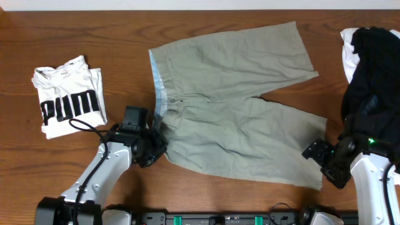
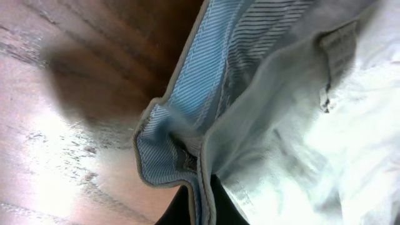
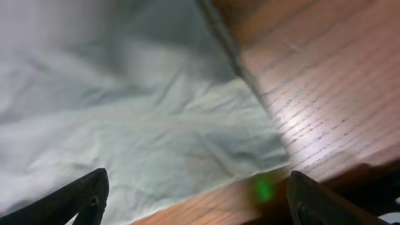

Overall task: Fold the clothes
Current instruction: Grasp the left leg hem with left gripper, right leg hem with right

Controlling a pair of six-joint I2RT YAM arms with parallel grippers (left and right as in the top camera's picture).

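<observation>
While folding has barely begun, step: securing corners.
Clothes (image 1: 231,106): flat on tabletop (image 1: 94,25).
Left end effector (image 1: 155,142): clamped on waistband (image 2: 181,106).
Right end effector (image 3: 197,209): wide above hem (image 3: 237,174).
Next: likely close on hem.

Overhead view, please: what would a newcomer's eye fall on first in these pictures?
The khaki shorts lie spread across the middle, blue waistband lining showing at their left end. The left gripper is shut on that waistband's corner, while the right gripper stands open by the near leg's hem. A folded white PUMA T-shirt lies far left.
</observation>
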